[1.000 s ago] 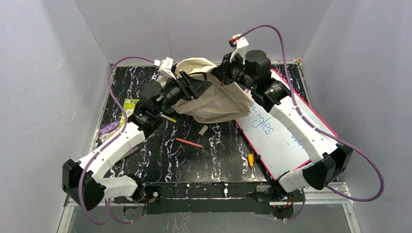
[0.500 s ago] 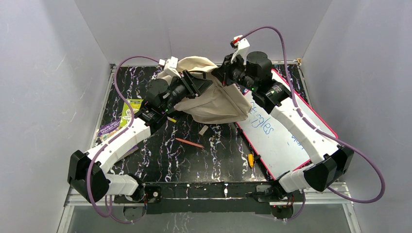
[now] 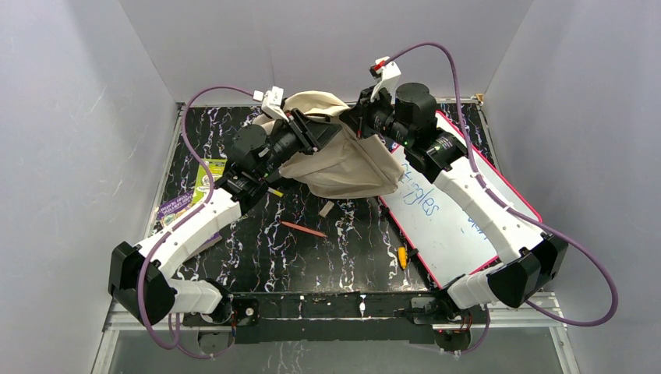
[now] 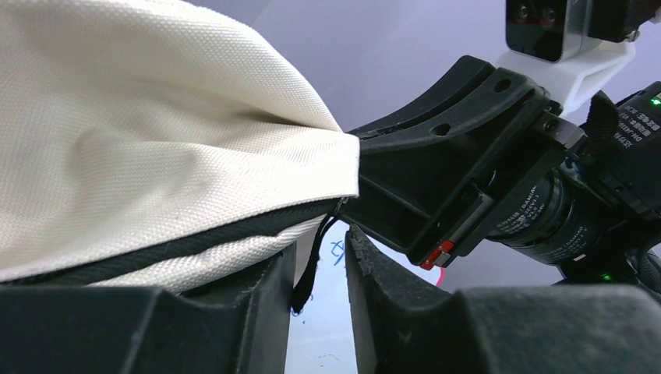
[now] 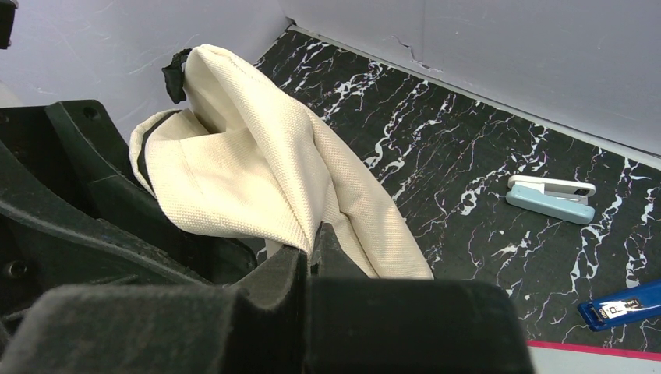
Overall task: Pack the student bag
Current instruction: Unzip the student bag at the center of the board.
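Observation:
The student bag (image 3: 343,160), cream fabric with a black zipper (image 4: 195,238), hangs lifted off the table at the back centre. My right gripper (image 3: 352,123) is shut on a fold of its fabric; in the right wrist view (image 5: 312,245) the cloth (image 5: 257,171) is pinched between the fingers. My left gripper (image 3: 314,131) sits at the bag's left side, right beside the right gripper. In the left wrist view (image 4: 319,257) its jaws stand a narrow gap apart. The black zipper pull (image 4: 308,273) dangles in that gap against the left finger, not clamped.
A pink-framed whiteboard (image 3: 460,210) lies at the right under the right arm. A red pencil (image 3: 304,229), a small eraser (image 3: 326,209) and a yellow item (image 3: 402,255) lie mid-table. A green-purple booklet (image 3: 191,191) is at the left. A light-blue stapler (image 5: 549,199) and a blue item (image 5: 623,305) lie behind the bag.
My left gripper has stayed at the bag's zipper end, and its jaws have narrowed around the pull. The right gripper has kept its hold and place.

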You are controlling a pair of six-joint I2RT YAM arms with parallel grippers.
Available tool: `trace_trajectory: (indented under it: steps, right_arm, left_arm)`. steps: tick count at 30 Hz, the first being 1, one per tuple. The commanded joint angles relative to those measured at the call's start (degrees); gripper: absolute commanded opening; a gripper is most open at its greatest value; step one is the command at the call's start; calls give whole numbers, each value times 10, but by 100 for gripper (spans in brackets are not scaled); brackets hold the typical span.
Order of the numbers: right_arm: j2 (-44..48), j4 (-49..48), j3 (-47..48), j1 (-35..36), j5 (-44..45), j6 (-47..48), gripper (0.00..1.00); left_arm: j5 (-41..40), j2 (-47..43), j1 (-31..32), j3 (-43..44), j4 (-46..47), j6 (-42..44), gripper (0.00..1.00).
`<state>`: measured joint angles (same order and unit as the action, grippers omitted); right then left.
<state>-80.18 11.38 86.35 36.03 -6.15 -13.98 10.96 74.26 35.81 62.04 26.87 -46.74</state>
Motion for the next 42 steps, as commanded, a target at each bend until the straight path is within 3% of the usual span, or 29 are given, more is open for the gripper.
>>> trace_trajectory:
  steps: [1,7,22,42]
  right_arm:
    - [32,-78,6,0,-4,-8,0]
    - [33,-76,3,1,6,-7,0]
    - [60,-99,-33,0,122,61,0]
    - [62,-96,-51,-29,215,34,0]
  left_arm:
    - [5,-24,2,29,27,1,23]
    - [-7,-34,2,29,14,9,0]
    - [-149,-82,2,145,-241,134,0]
    - [-281,-163,-9,128,-425,191,0]
